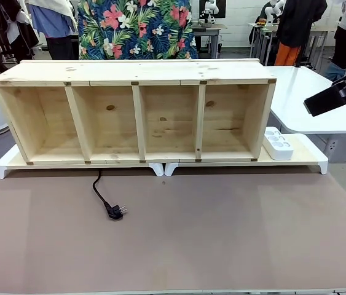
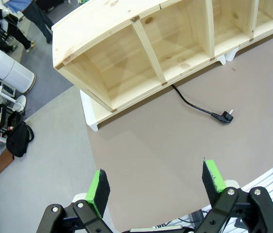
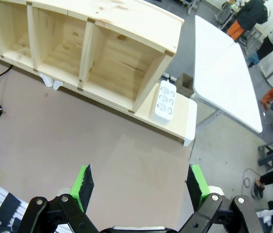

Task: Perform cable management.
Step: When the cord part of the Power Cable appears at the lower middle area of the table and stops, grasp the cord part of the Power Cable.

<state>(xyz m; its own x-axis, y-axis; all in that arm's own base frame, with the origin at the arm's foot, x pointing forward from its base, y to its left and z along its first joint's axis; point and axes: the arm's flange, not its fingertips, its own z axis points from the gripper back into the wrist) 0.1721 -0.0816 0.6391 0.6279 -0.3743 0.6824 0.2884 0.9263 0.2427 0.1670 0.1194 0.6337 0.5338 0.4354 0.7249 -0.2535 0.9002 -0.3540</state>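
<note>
— What's on your screens, biggest thing first?

— The table [image 1: 222, 239], covered in a flat brown surface, runs across the whole front view. At its far edge I have the long wooden shelf [image 1: 137, 72], lying on its side with four open compartments facing me. It sits on two low white-legged risers [image 1: 305, 153] placed end to end, which meet under the third compartment from the left.

— And your arms?

— Both hang above the near part of the table, touching nothing. On the left wrist camera, the left gripper [image 2: 154, 184] has its green pads spread wide, with bare table between them. The right gripper [image 3: 139, 182] is the same: jaws fully apart, nothing between them.

— Anything on the risers besides the shelf?

— A small white power strip [image 1: 278, 143] lies on the right riser, just beside the shelf's right end wall.

— Where's the cable?

— The cable [image 1: 98, 190] comes out from under the shelf's front edge, below the second compartment from the left, close to the first divider. It runs towards my side in a loose curve, flat on the brown surface. Its black plug [image 1: 115, 212] lies at the end, pins pointing to the right, well apart from both grippers and from the power strip.
</note>
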